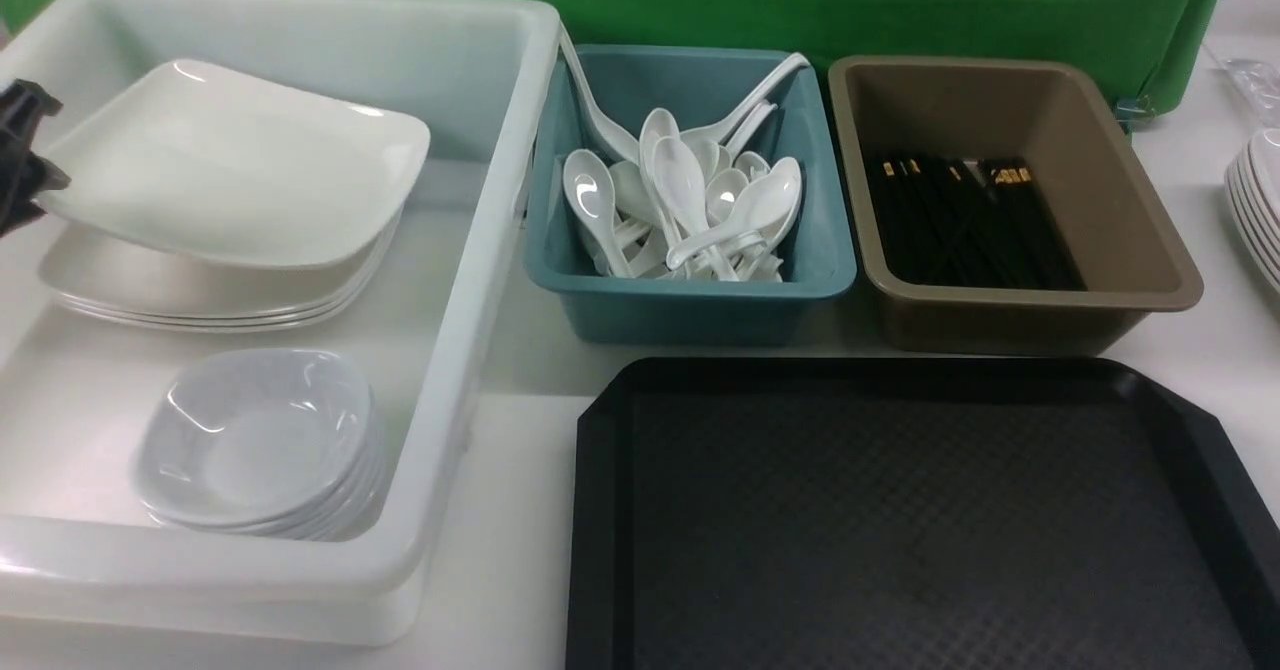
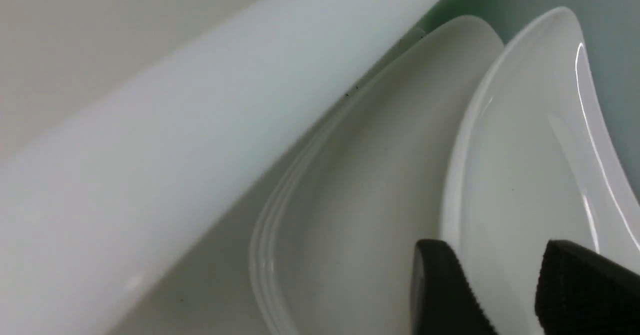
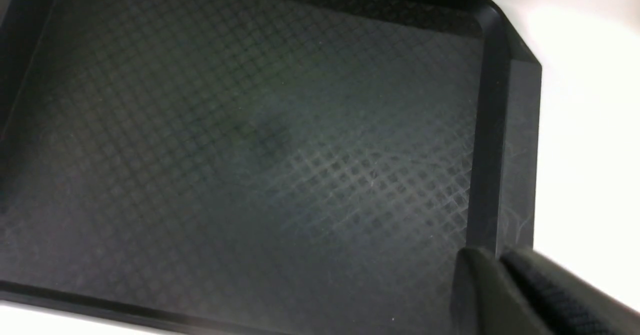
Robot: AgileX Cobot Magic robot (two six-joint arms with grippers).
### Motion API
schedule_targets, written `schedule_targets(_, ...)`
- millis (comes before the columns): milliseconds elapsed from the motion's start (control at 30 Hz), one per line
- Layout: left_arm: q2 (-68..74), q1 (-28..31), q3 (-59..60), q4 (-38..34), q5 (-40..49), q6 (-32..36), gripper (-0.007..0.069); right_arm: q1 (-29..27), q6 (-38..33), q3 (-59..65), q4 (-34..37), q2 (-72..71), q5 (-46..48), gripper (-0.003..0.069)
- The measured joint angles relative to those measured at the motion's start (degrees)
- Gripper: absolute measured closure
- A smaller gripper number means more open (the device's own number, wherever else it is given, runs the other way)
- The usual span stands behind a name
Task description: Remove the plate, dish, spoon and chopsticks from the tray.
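The large white plate (image 1: pixel 235 165) hangs tilted over a stack of like plates (image 1: pixel 200 295) inside the white tub (image 1: pixel 490 250). My left gripper (image 1: pixel 25 165) is at the plate's left rim. In the left wrist view its fingers (image 2: pixel 492 247) stand apart, open, with the plate (image 2: pixel 525 175) edge loose between them. Small dishes (image 1: pixel 260 440) are stacked at the tub's front. White spoons (image 1: pixel 690 200) fill the teal bin and black chopsticks (image 1: pixel 970 220) lie in the brown tub. Nothing lies on the black tray (image 1: pixel 600 510). My right gripper (image 3: pixel 500 257) is shut and holds nothing, over the tray (image 3: pixel 250 150) by its rim.
The teal bin (image 1: pixel 690 290) and the brown tub (image 1: pixel 1040 325) stand side by side behind the tray, with the white tub on their left. Another stack of white plates (image 1: pixel 1260 200) sits at the table's right edge. A green cloth hangs behind.
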Motion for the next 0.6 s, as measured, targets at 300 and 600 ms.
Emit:
schedule_targets(300, -2.2, 3.8, 0.0, 7.5, 4.3, -4.7, 0.0159, 0.0, 1.0, 0.0, 0.0, 0.0, 0.0, 0.0569)
schedule_targets(600, -13.1, 3.1, 0.0, 13.5, 13.2, 2.2, 0.0518, 0.0, 1.5, -3.3, 0.0, -0.1, -0.9, 0.0569)
